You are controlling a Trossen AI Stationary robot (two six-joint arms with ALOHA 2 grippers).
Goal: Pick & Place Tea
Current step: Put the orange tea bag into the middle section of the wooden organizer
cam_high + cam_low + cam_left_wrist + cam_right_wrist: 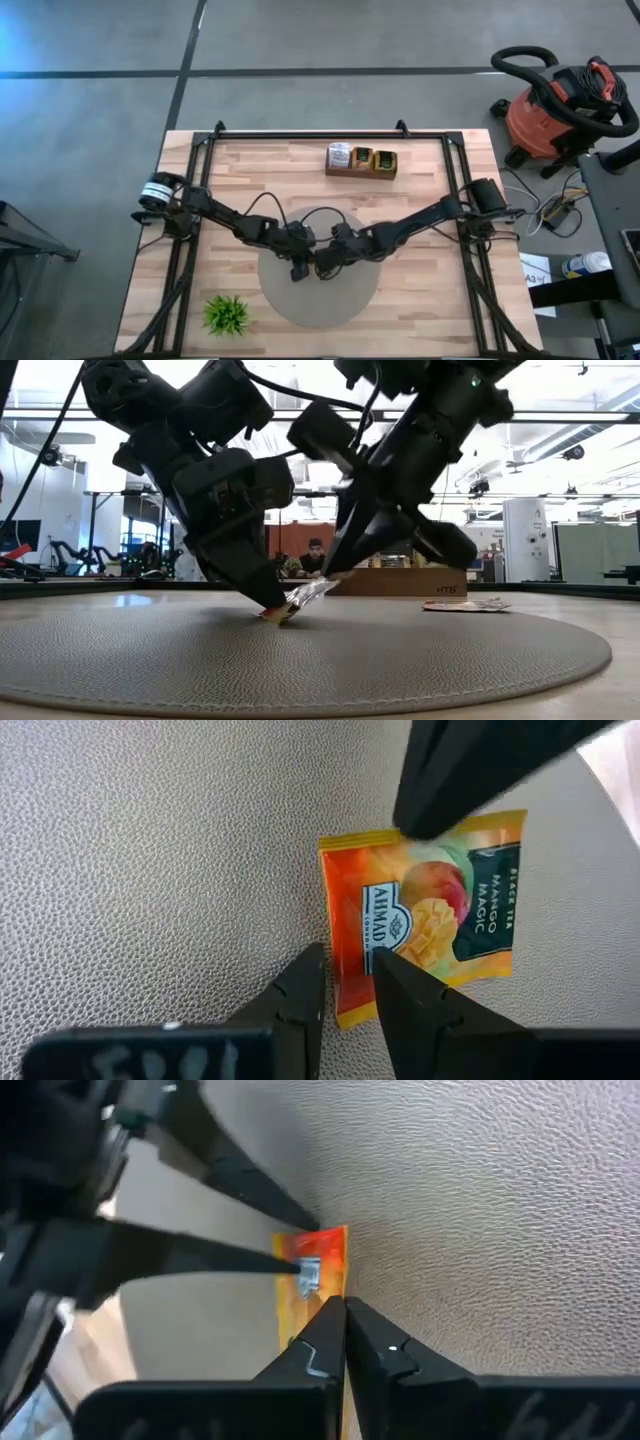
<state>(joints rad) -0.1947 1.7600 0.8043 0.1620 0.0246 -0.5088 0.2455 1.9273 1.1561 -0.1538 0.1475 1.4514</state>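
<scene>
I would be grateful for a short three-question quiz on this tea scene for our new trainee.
1. True or false: both hands meet at one orange tea sachet on the round grey mat.
2. The right hand is: A) wide open, B) shut on the sachet's edge, C) away from the mat.
3. Which corner of the table holds the green plant, on the left hand's side or the right's?

Key: 1 true; 2 B; 3 the near corner on the left hand's side.

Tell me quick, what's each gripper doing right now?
Left gripper: part open around one edge of the orange sachet, on the grey mat.
Right gripper: shut on the sachet's opposite edge.
</scene>
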